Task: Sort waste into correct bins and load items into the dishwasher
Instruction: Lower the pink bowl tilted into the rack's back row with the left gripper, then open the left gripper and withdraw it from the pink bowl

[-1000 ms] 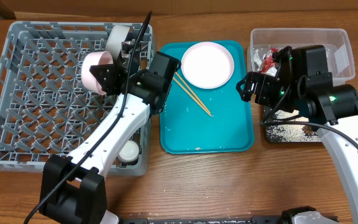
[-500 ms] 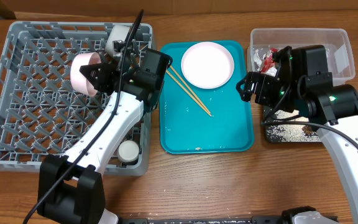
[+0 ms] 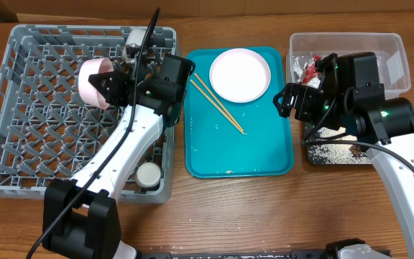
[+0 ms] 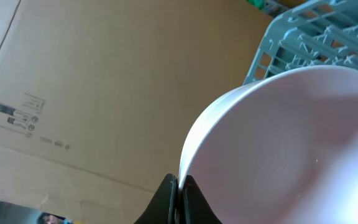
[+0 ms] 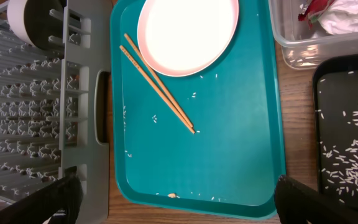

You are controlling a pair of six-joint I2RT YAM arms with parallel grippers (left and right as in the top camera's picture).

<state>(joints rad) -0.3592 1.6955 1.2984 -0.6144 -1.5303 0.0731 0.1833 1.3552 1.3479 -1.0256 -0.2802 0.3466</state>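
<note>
- My left hand (image 4: pixel 179 186) pinches the rim of a pale pink bowl (image 3: pixel 92 79), held on edge over the grey dish rack (image 3: pixel 20 108), left of the teal tray (image 3: pixel 264 155).
- My right hand (image 3: pixel 287 101) hangs spread and empty at the tray's right edge.
- On the tray lie the plate (image 3: pixel 240 75) and chopsticks (image 3: pixel 218 104).
- Right of the tray, on the counter (image 3: pixel 264 208), the clear tub (image 3: pixel 401 50) holds the wrapper (image 3: pixel 311 70), and the black tray (image 3: pixel 315 162) holds rice (image 5: pixel 353 149).

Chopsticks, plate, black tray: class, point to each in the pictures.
chopsticks (image 5: pixel 158 86), right wrist view, middle of the pair.
plate (image 5: pixel 188 31), right wrist view, centre of its face.
black tray (image 5: pixel 331 93), right wrist view, bare floor near left wall.
</note>
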